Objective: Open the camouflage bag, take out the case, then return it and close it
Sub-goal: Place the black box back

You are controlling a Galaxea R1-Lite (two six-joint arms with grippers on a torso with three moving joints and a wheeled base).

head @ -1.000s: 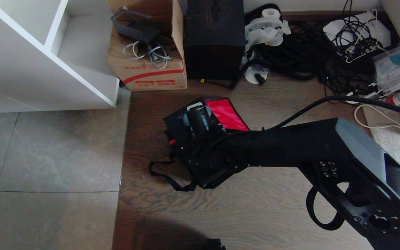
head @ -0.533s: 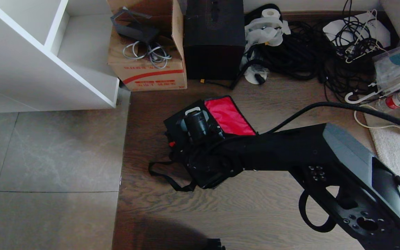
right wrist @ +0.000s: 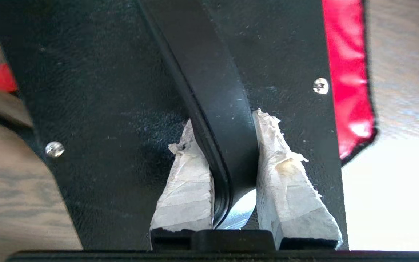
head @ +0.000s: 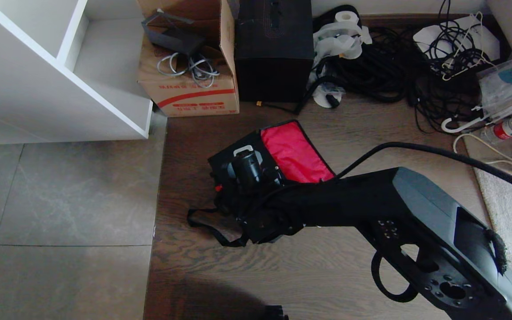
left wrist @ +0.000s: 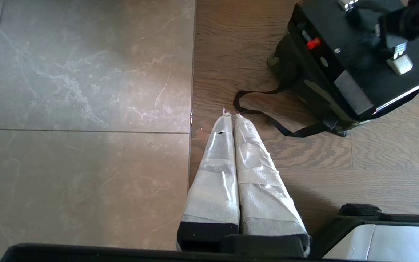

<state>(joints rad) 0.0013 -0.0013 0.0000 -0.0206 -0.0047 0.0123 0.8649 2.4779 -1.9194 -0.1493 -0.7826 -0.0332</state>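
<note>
The camouflage bag (left wrist: 306,89) sits on the wood floor, its red-lined lid (head: 296,153) folded open toward the far side. The black case (left wrist: 351,54) with its red latch (left wrist: 313,43) stands tilted in the bag's mouth and sticks out above it. My right gripper (right wrist: 224,120) is shut on the case's black handle (right wrist: 213,72), one taped finger on each side. From the head camera the right wrist (head: 249,171) covers most of the case. My left gripper (left wrist: 231,115) is shut and empty, parked low beside the bag's black strap (left wrist: 267,120).
Along the far wall stand a red-striped cardboard box (head: 189,95), a taller black upright box (head: 274,49) and a tangle of black cables (head: 394,62). A white shelf unit (head: 60,89) is at far left, grey tile (head: 60,200) to the left, a carpet edge (head: 509,191) at right.
My right arm has drawn back toward me, and the gripper, with the case's handle in it, has shifted slightly nearer. More of the red lid lining now shows. The left arm is still.
</note>
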